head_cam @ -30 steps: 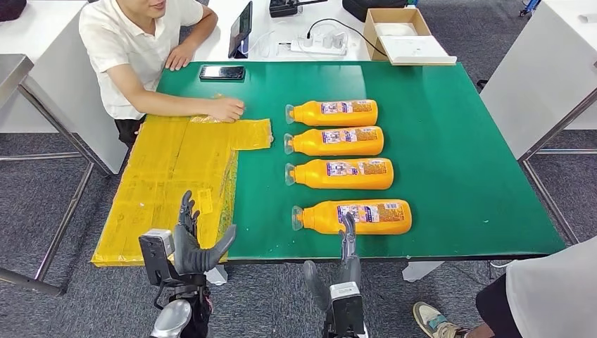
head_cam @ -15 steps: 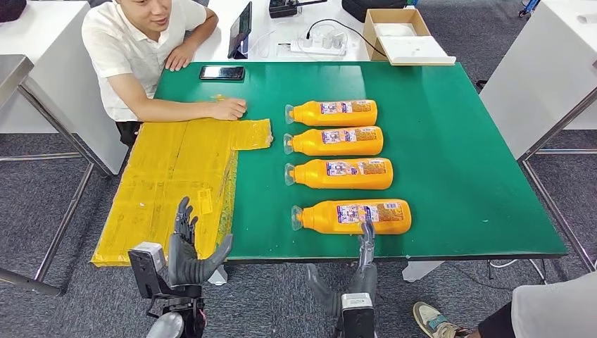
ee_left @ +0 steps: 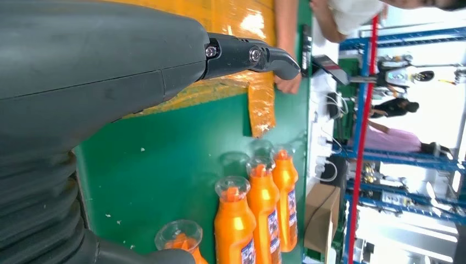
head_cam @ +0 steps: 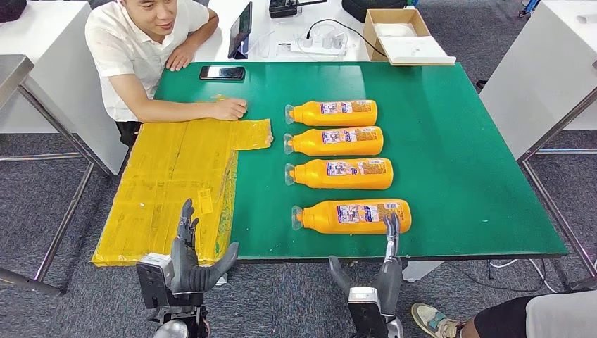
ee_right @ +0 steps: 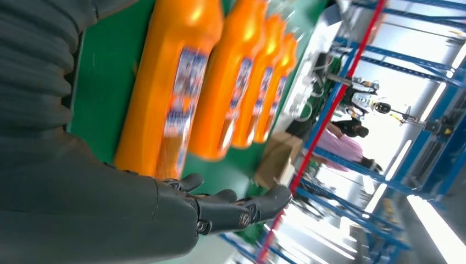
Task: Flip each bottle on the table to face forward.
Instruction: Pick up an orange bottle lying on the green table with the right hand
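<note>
Left of the four orange bottles [head_cam: 343,163], the left hand [head_cam: 191,259] hovers empty, fingers apart, at the green tabletop [head_cam: 457,155] edge. The bottles lie sideways mid-tabletop. The right hand [head_cam: 384,264], fingers spread, hovers above the nearest bottle's near side.

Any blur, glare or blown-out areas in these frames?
Head view: sharp, evenly lit, mild sheen on the yellow sheet. Right wrist view: bottles smeared by blur, background overexposed. Left wrist view: bottles fairly crisp, glare on the sheet, bright washed-out background.
</note>
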Motion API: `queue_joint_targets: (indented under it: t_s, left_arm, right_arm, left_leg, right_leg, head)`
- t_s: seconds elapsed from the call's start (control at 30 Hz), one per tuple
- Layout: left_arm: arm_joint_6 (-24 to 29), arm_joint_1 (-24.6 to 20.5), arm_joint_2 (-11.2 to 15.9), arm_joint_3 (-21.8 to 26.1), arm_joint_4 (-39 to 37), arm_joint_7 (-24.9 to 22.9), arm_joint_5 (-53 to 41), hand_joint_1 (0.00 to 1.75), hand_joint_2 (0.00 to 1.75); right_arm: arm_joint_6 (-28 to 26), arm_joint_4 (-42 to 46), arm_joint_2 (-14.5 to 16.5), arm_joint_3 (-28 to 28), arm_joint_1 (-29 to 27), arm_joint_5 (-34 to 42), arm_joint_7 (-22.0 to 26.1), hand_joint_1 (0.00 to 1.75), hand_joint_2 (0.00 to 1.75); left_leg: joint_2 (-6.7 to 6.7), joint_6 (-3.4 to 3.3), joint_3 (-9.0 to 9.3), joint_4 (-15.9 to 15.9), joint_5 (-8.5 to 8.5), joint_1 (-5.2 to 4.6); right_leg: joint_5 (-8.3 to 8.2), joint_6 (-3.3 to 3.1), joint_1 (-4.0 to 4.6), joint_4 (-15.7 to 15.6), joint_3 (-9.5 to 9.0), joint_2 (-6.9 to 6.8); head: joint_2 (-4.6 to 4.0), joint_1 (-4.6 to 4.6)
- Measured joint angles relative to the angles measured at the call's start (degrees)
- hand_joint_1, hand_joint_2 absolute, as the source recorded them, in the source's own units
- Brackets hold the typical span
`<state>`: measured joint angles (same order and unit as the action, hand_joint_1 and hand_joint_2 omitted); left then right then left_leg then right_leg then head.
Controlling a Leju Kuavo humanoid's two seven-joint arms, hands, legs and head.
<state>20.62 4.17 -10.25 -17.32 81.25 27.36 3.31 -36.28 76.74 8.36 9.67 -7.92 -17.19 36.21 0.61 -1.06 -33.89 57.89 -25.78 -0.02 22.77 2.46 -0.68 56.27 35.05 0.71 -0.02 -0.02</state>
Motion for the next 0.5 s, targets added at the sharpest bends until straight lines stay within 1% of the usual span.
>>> queue_joint_targets:
  t_s: [0.23,0.3,0.4,0.5]
  left_arm:
    - [0.0,0.0,0.0,-0.2,-0.1,0.1,-0.2,0.0,1.75]
    - [-0.2,-0.1,0.0,-0.9,-0.2,0.4,-0.7,0.0,1.75]
    - [-0.5,-0.2,0.0,-2.6,-0.5,0.8,-1.4,0.0,1.75]
    - [-2.1,-0.9,0.0,-4.7,-1.5,1.7,-2.6,0.0,1.75]
  right_arm:
    - [0.0,-0.3,-0.2,-0.6,0.2,-0.9,0.0,0.0,1.75]
    - [0.0,-1.1,-0.7,-2.5,0.7,-2.9,-0.2,0.0,1.75]
    - [0.0,-3.3,-2.1,-7.5,2.0,-7.5,-1.1,0.0,1.75]
    - [0.0,-6.8,-5.1,-10.7,5.2,-18.1,-5.2,0.0,1.75]
  left_leg:
    - [0.0,0.0,0.0,0.0,0.0,-0.01]
    - [0.01,-0.01,0.0,0.0,0.0,-0.02]
    - [-0.01,-0.02,0.0,0.0,-0.01,-0.03]
    - [-0.01,-0.04,0.0,0.0,-0.01,-0.06]
  right_leg:
    - [0.0,0.0,-0.01,0.0,-0.01,0.0]
    - [0.0,0.0,-0.02,0.0,-0.02,-0.01]
    - [0.0,0.01,-0.03,0.0,-0.01,0.0]
    - [-0.01,0.02,-0.06,0.0,0.0,0.0]
  head:
    - [0.02,0.0]
    - [0.02,0.01]
    - [0.01,0.01]
    - [0.01,0.0]
